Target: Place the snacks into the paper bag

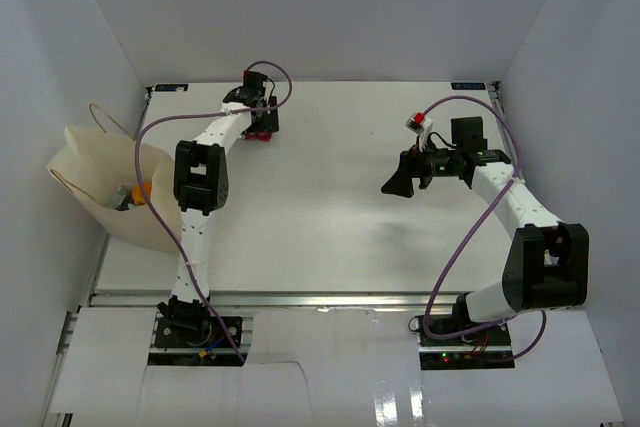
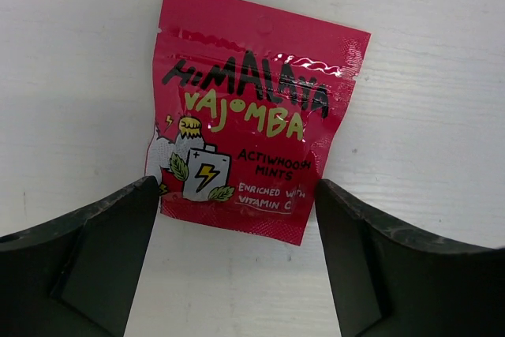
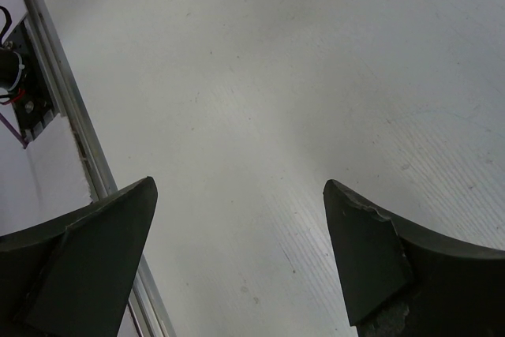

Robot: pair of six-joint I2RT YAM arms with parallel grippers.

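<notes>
The tiny red packet [image 2: 252,116] lies flat on the white table at the far back, and shows as a red sliver under the left wrist in the top view [image 1: 262,135]. My left gripper [image 2: 237,219] is open and low over it, its fingers either side of the packet's near edge without pinching it. The cream paper bag [image 1: 95,172] stands open at the table's left edge, and the orange packet [image 1: 138,192] shows inside it. A grey-green packet is in view beside the orange one. My right gripper [image 1: 398,179] is open and empty above the table at mid right, as the right wrist view [image 3: 237,226] also shows.
White walls enclose the table on three sides. A metal rail [image 3: 59,100] runs along the table's near edge, with the left arm's base beyond it. The left arm's purple cable [image 1: 165,207] loops close beside the bag.
</notes>
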